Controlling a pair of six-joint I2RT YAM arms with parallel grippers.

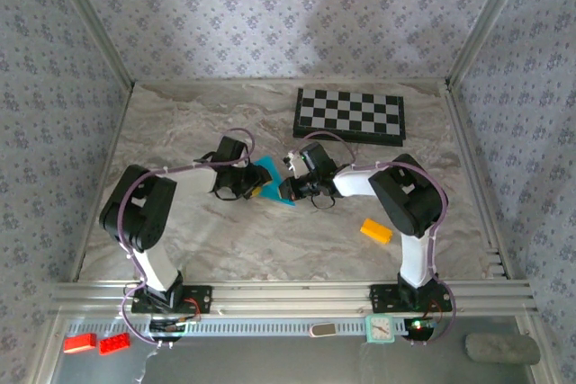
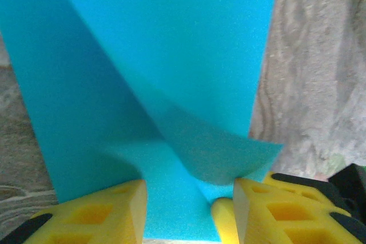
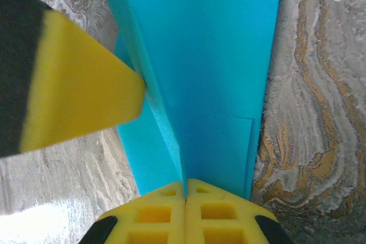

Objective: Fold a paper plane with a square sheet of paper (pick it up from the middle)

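Note:
The square sheet of paper (image 1: 270,170) is bright cyan and folded narrower, lying mid-table between both arms. In the right wrist view the paper (image 3: 217,50) has a raised centre fold, and my right gripper (image 3: 186,190) is shut on that fold at its near end. My left gripper (image 2: 189,212) stands open over the paper (image 2: 160,50), with a curled flap rising between its yellow fingers (image 2: 97,212). One left finger (image 3: 80,95) touches the side of the raised fold. From above, the left gripper (image 1: 255,188) and the right gripper (image 1: 290,188) sit close together at the paper.
A black-and-white chessboard (image 1: 349,115) lies at the back right. A small yellow-orange block (image 1: 376,230) rests on the marble table (image 1: 270,249) near the right arm's base. Patterned walls close in the back and both sides.

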